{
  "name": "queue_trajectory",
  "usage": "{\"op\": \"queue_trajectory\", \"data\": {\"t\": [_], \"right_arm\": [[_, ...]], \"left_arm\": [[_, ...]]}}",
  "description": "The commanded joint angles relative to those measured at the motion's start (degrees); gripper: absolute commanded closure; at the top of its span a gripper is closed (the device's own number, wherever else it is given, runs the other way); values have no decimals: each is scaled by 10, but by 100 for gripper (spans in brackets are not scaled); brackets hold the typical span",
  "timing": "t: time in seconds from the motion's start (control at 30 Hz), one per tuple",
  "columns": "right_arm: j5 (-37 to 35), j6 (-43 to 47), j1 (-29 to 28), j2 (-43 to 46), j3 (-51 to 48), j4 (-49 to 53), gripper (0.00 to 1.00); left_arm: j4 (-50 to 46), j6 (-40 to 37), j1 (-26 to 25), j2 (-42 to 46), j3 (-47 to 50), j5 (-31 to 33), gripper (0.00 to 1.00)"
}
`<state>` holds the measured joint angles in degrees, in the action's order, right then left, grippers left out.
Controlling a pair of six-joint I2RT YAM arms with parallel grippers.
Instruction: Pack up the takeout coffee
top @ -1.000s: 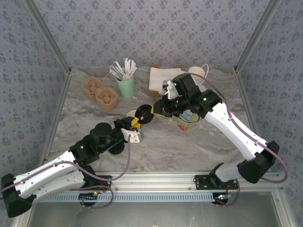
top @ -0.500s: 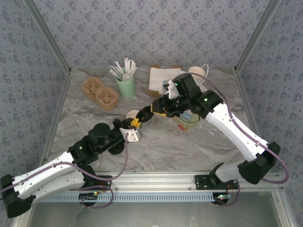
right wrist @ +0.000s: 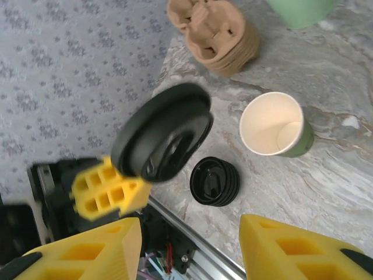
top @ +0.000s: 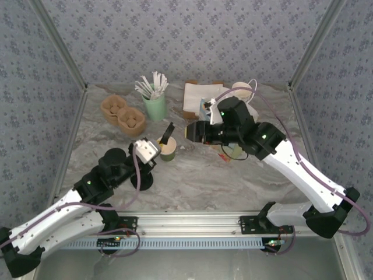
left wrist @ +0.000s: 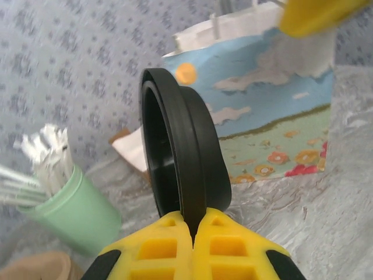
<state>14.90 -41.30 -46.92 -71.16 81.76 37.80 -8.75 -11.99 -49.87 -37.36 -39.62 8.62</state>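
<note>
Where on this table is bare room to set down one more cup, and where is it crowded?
Bare table lies at the front middle, bordered by the green cup, the right arm and the near rail. The back row is crowded: cup carriers, mint cup, paper bag.

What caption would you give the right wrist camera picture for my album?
Left claw pinches a black lid near the open green cup, spare lids stacked on the marble table.
</note>
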Motion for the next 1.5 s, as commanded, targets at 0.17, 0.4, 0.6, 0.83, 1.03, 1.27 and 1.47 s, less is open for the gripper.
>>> {"op": "queue_trajectory", "data": {"t": [0.17, 0.4, 0.6, 0.83, 1.03, 1.27, 1.47], "right_arm": [[-119, 8, -71, -48, -30, -56, 54], [-148, -58, -72, -124, -22, -59, 55], [-150, -92, -51, -150, -43, -92, 55], [-127, -103, -14, -178, -69, -148, 55], [-95, -92, 1, -206, -70, -168, 53], [-69, -94, 16, -234, -73, -194, 51], [-50, -90, 20, -263, -55, -202, 52]], "left_arm": [[-132, 290, 125, -13, -56, -134, 100], [-95, 424, 264, -28, -31, -306, 100], [-51, 520, 305, -49, -4, -390, 100], [-5, 576, 308, -90, 27, -416, 100], [58, 607, 318, -139, 46, -449, 100], [102, 625, 332, -182, 64, -470, 100], [127, 630, 343, -196, 82, -484, 100]]}}
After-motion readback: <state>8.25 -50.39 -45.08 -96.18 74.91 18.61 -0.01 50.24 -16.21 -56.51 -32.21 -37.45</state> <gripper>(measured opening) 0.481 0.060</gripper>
